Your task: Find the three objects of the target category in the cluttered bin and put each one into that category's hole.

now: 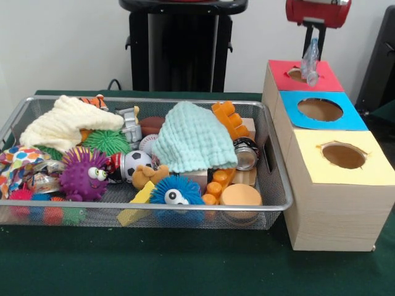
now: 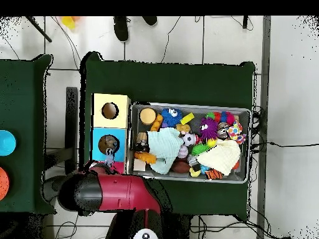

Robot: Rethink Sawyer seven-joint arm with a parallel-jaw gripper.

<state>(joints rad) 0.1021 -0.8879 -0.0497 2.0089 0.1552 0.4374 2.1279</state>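
1. The tabletop has a dark green cover and carries everything else.
2. The wire basket sits on the tabletop, filling the 9 o'clock half of the front view. It is heaped with toys and cloths.
3. A row of three pale wooden boxes stands just beside the basket on its 3 o'clock side in the front view. The tops are yellow, blue and red, from 6 o'clock toward 12 o'clock. Each top has a round hole.
4. The hole in the blue top lies between the other two, and nothing sticks out of it.
5. A mint green cloth lies on the pile at the basket's centre, and a cream cloth lies toward 10 o'clock.
6. The gripper hangs from the red arm at 1 o'clock in the front view, over the red top's hole. It is clamped on a small clear plastic bottle.
7. A purple spiky ball and a blue spiky ball, both with eyes, sit along the basket's 6 o'clock side.
8. A small soccer ball rests between them.
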